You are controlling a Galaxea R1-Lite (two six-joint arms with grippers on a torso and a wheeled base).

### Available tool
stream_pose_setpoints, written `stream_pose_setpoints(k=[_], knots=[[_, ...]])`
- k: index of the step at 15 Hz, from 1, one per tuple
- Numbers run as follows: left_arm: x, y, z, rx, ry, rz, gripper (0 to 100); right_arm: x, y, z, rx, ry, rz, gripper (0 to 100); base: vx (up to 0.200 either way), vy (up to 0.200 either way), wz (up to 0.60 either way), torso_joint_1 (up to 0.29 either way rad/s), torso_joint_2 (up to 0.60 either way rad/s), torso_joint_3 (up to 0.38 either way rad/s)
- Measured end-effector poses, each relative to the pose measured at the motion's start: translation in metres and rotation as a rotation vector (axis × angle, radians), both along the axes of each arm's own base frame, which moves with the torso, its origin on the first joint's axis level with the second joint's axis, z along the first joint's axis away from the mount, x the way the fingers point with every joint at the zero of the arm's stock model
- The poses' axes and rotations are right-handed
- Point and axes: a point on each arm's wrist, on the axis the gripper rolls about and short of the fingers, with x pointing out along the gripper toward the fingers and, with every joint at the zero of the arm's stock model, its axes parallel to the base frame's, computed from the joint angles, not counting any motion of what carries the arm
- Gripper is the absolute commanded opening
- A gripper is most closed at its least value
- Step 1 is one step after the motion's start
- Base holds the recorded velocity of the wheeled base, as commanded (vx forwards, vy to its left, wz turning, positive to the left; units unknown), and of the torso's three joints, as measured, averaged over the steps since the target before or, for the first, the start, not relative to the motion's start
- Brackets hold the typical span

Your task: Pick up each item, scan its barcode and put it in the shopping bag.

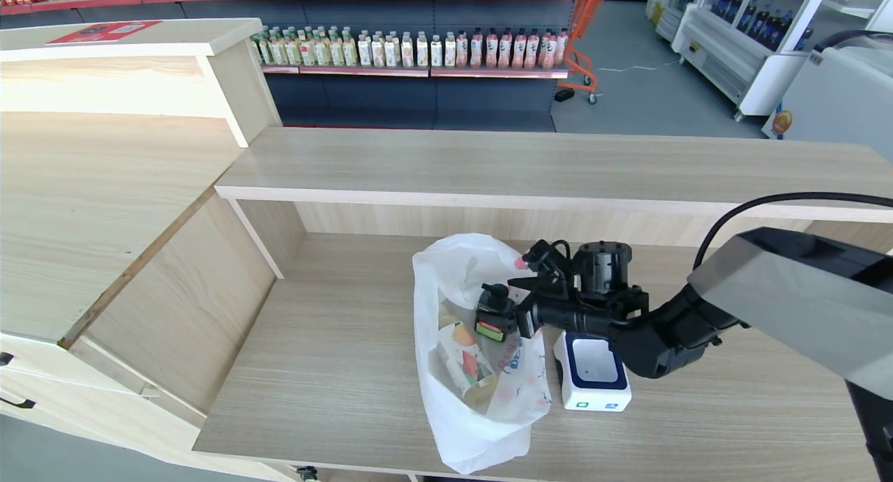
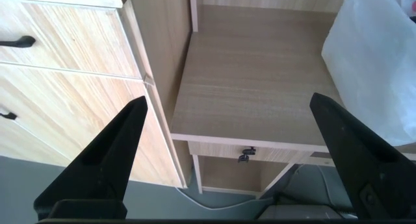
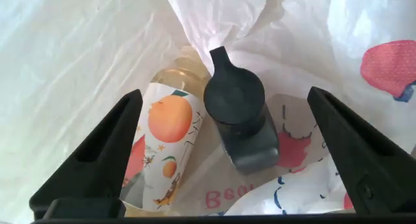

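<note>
No legible text: shopping bag (image 1: 474,433) lettering crumpled, bottle (image 3: 166,139) label unreadable.

One white shopping bag (image 1: 460,433) at lower centre holds two items: one orange-print bottle (image 1: 464,360) and one dark-lidded container (image 1: 492,314). One scanner (image 1: 593,377) stands beside it.

White bag (image 1: 460,437), black-capped bottle (image 3: 237,113), orange-print bottle (image 3: 166,146)

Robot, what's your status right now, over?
Right hand open above the bag; black-capped bottle inside, beside the orange-label bottle. Left hand open, by the table edge. Scanner beside the bag.
</note>
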Motion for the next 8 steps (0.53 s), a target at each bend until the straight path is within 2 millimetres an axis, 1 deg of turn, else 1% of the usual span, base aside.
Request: stream_pose_setpoints(k=[2,3,5,7,8], knots=[[0.000,0.000,0.000,0.000,0.000,0.000,100,-0.012,-0.005,0.021,0.092,0.080,-0.033,100,0.000,0.000,0.00,0.000,0.00,0.000],[0.000,0.000,0.000,0.000,0.000,0.000,100,-0.021,-0.010,0.034,0.131,0.109,-0.047,100,0.000,0.000,0.00,0.000,0.00,0.000],[0.000,0.000,0.000,0.000,0.000,0.000,100,-0.043,-0.026,0.058,0.177,0.134,-0.075,100,0.000,0.000,0.00,0.000,0.00,0.000],[0.000,0.000,0.000,0.000,0.000,0.000,100,-0.075,-0.055,0.086,0.204,0.113,-0.128,100,0.000,0.000,0.00,0.000,0.00,0.000],[0.000,0.000,0.000,0.000,0.000,0.000,100,-0.091,-0.071,0.097,0.206,0.091,-0.173,100,0.000,0.000,0.00,0.000,0.00,0.000]])
